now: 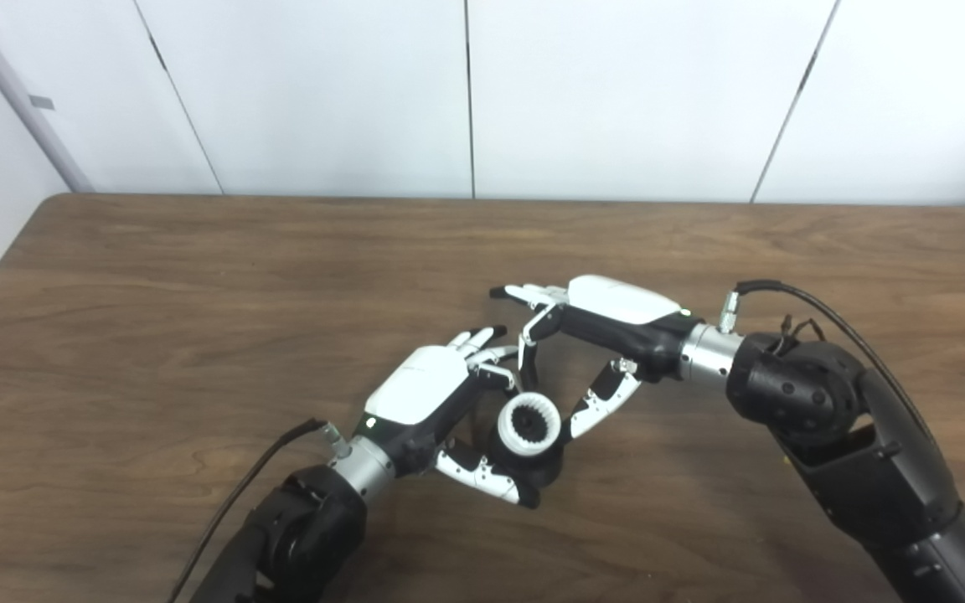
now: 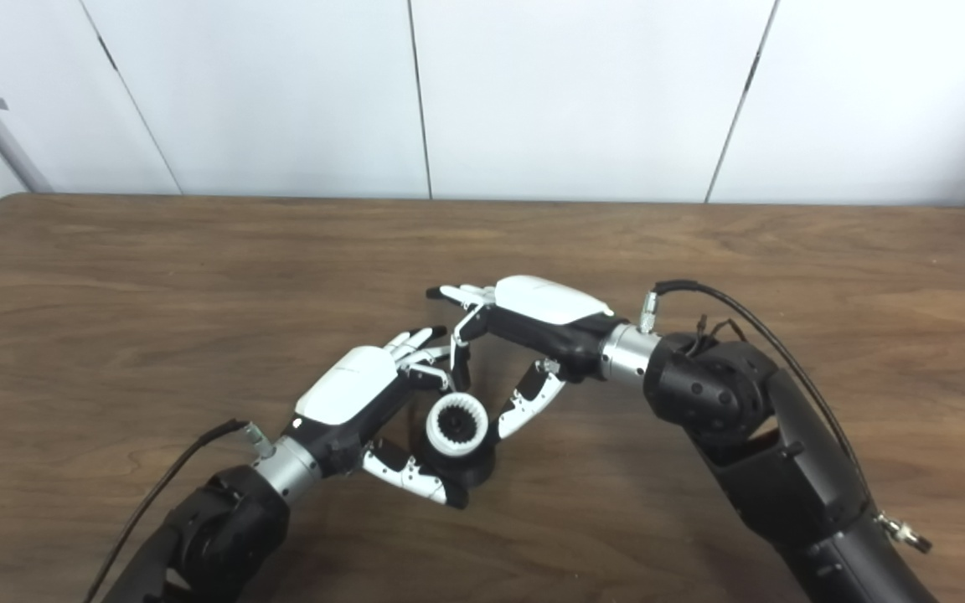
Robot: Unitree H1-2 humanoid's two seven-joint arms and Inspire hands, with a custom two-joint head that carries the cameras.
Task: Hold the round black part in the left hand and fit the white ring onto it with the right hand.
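Observation:
My left hand (image 1: 425, 399) is shut on the round black part (image 1: 546, 471), held between thumb and fingers just above the table near its front middle. The white ring (image 1: 528, 424), toothed on its inner edge, sits on top of the black part, facing up. My right hand (image 1: 612, 311) reaches in from the right. Its forefinger comes down at the ring's far edge and its thumb touches the ring's right edge, so it pinches the ring. Its other fingers stretch out flat. The ring also shows in the right eye view (image 2: 455, 425).
The brown wooden table (image 1: 198, 276) runs to a white panelled wall at the back. Black cables hang from both wrists. Nothing else lies on the table in view.

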